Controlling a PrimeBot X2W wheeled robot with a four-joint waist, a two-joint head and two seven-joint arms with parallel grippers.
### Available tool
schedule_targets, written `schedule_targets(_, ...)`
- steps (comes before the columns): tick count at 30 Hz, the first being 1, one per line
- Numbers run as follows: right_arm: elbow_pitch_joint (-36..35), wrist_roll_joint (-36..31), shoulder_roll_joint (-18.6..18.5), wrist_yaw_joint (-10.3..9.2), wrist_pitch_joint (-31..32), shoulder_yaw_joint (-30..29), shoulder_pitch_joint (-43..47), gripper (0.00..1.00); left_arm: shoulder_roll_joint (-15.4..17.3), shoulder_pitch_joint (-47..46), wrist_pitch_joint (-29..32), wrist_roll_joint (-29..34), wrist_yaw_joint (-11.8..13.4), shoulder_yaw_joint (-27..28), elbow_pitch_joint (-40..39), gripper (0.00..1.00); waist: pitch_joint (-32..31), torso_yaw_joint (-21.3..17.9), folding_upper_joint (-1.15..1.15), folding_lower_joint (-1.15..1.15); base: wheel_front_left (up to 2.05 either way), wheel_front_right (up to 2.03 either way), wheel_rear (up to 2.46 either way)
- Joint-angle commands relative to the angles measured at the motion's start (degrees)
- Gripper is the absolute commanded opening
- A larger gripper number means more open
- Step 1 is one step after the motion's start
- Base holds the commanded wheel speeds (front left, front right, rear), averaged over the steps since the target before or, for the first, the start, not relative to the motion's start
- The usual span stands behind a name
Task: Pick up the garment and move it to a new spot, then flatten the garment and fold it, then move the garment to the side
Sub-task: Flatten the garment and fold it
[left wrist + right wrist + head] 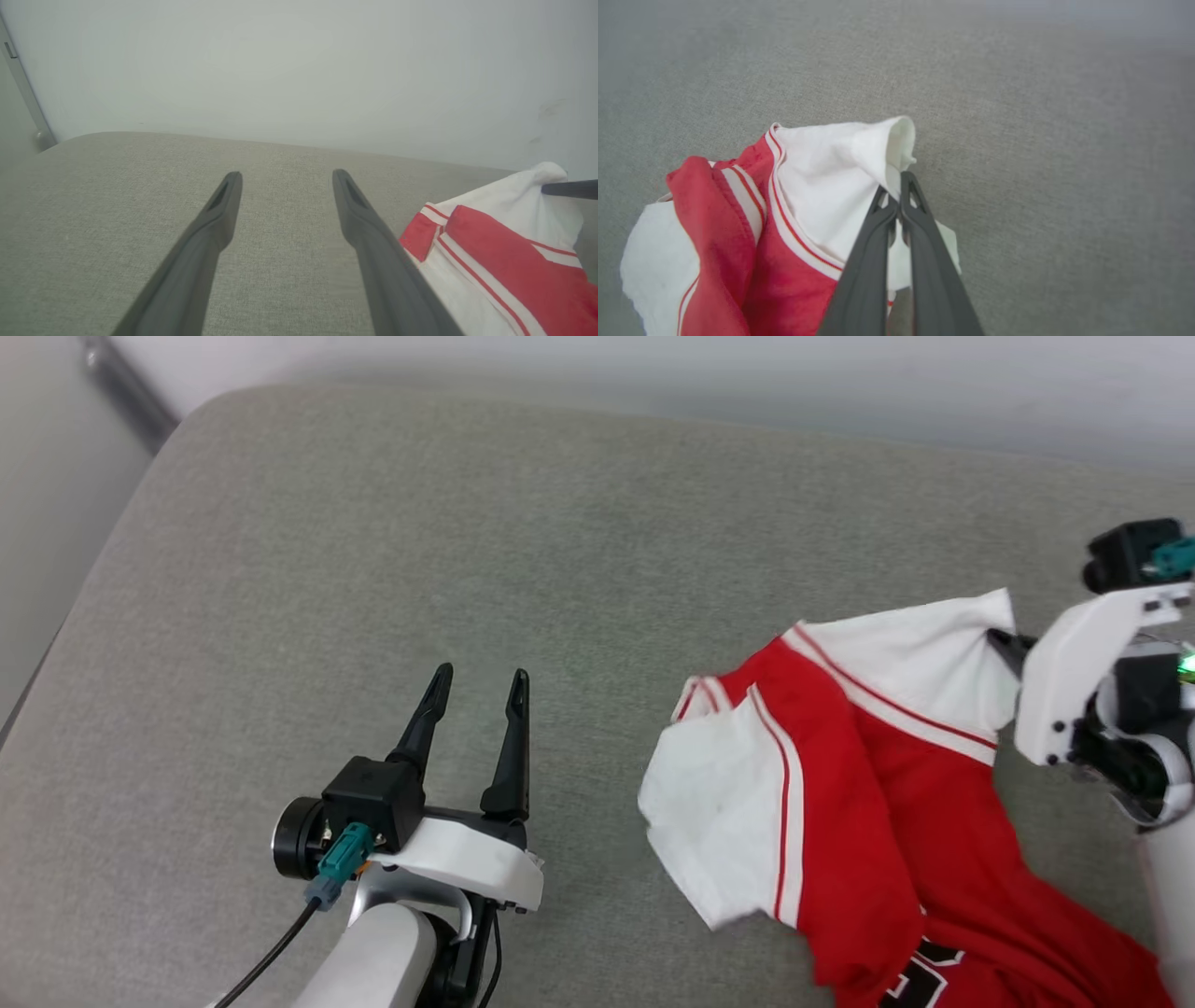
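The red jersey T-shirt (868,784) is bunched up at the lower right of the head view, lying on a grey fabric cushion (467,523) and running off the bottom edge. Its lower white sleeve (728,821), with red trim, flops out toward the middle of the frame. A bit of black lettering (920,975) with a white outline peeks in at the very bottom.

The right gripper (895,184) has its jaws pressed together on the upper white sleeve (840,158), pinching a fold close to the cuff. That's just below centre in the right wrist view, and the cloth rises to a little peak there.

The left gripper (476,686) sits at the lower left of the head view, jaws spread, just bare cushion between the fingers. In the left wrist view the shirt is at the lower right, just beside one finger, with a pale wall (299,70) up top.
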Motion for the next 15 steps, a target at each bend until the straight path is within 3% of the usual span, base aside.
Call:
schedule_targets(1, -2.24, -0.78, -0.44, -0.04, -0.13, -1.93, 3.09, 0.00, 0.28, 0.68, -0.32, 0.28, 0.05, 0.21, -0.09, 1.00, -1.79, -2.28, 0.00, 0.00, 0.00, 0.00, 0.00)
schedule_targets(7, -8.47, -2.72, 2.72, -0.04, 2.03, -13.39, 14.30, 0.00, 1.01, 1.23, -0.04, 0.20, 0.28, 0.23, -0.38, 1.00, -3.22, -4.92, 0.00, 0.00, 0.00, 0.00, 0.00)
schedule_targets(12, -6.62, -4.12, 7.78, -0.04, 2.40, -20.12, 23.47, 0.00, 1.90, 2.19, 0.65, -0.04, 0.83, 0.48, -0.81, 1.00, -4.00, -5.91, 0.00, 0.00, 0.00, 0.00, 0.00)
schedule_targets(13, -5.83, -4.44, 8.33, -0.03, 1.58, -20.48, 24.36, 0.12, 2.15, 2.35, 0.88, -0.13, 0.87, 0.55, -0.89, 1.00, -4.18, -6.08, 0.00, 0.00, 0.00, 0.00, 0.00)
schedule_targets(14, -4.93, -4.48, 9.02, -0.04, 0.57, -20.77, 25.08, 1.00, 2.40, 2.58, 1.05, -0.24, 1.10, 0.67, -0.99, 1.00, -4.38, -6.25, 0.00, 0.00, 0.00, 0.00, 0.00)
schedule_targets(15, -4.08, -4.67, 9.60, -0.04, -1.00, -20.98, 25.78, 1.00, 2.63, 2.85, 1.22, -0.34, 1.25, 0.79, -1.10, 1.00, -4.51, -6.43, 0.00, 0.00, 0.00, 0.00, 0.00)
